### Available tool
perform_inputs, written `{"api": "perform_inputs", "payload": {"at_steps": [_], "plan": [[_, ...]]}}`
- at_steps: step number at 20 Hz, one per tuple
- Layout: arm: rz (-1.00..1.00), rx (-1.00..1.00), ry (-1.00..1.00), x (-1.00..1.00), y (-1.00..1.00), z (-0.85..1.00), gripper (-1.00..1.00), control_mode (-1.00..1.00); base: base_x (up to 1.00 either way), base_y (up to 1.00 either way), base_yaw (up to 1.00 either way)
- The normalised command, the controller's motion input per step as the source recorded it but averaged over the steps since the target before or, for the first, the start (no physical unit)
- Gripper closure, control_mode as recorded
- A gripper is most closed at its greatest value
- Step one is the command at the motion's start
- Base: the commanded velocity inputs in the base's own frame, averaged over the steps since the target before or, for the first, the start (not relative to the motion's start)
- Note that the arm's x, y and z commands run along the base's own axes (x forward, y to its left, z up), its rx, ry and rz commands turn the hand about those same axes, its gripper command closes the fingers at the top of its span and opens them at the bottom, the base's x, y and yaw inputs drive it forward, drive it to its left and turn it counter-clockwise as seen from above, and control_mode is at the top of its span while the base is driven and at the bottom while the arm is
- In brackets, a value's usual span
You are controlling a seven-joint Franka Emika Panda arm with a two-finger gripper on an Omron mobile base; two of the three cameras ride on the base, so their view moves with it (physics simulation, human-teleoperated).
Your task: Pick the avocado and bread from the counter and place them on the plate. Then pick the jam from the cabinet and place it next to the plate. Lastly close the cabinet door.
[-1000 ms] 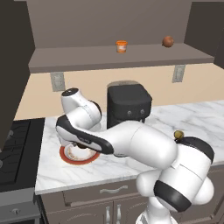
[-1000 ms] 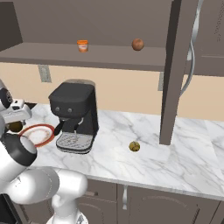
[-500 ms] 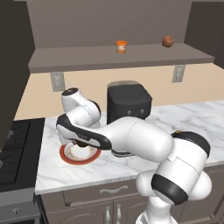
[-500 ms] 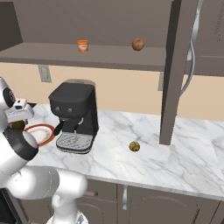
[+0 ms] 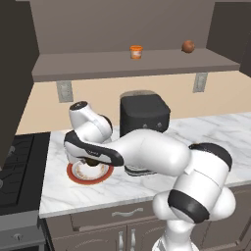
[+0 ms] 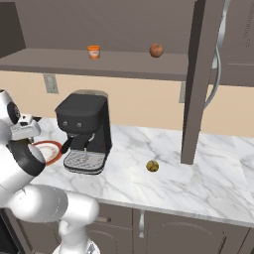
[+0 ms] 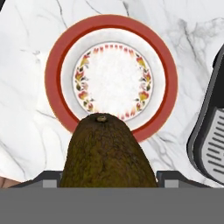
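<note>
- The plate (image 5: pixel 78 174) is lying at the left end of the counter (image 5: pixel 211 130), just left of the black coffee machine (image 5: pixel 144 113).
- The gripper (image 7: pixel 108 177) is hovering over the plate, its 2 tips pressing either side of the avocado (image 7: pixel 108 153), so the claw is standing partly open around that lump.
- The jam (image 5: pixel 136 51) is sitting on the cabinet (image 6: pixel 203 74) shelf, up and right of the plate.
- The bread (image 6: pixel 152 166) is resting on the counter, well right of the plate.

plate (image 7: pixel 113 78) centre bare below the held avocado (image 7: pixel 108 153); coffee machine (image 5: pixel 144 117) just beside its rim
</note>
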Motion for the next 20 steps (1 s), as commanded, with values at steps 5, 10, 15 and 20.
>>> {"api": "perform_inputs", "payload": {"at_steps": [5,10,15,20], "plan": [[0.0,0.0,0.0,0.09,0.0,-0.08,1.0,-1.0,0.0,0.0,0.0],[0.0,0.0,0.0,0.11,0.01,-0.05,1.0,-1.0,0.0,0.0,0.0],[0.0,0.0,0.0,0.06,0.06,-0.05,1.0,-1.0,0.0,0.0,0.0],[0.0,0.0,0.0,0.02,0.08,-0.09,1.0,-1.0,0.0,0.0,0.0]]}}
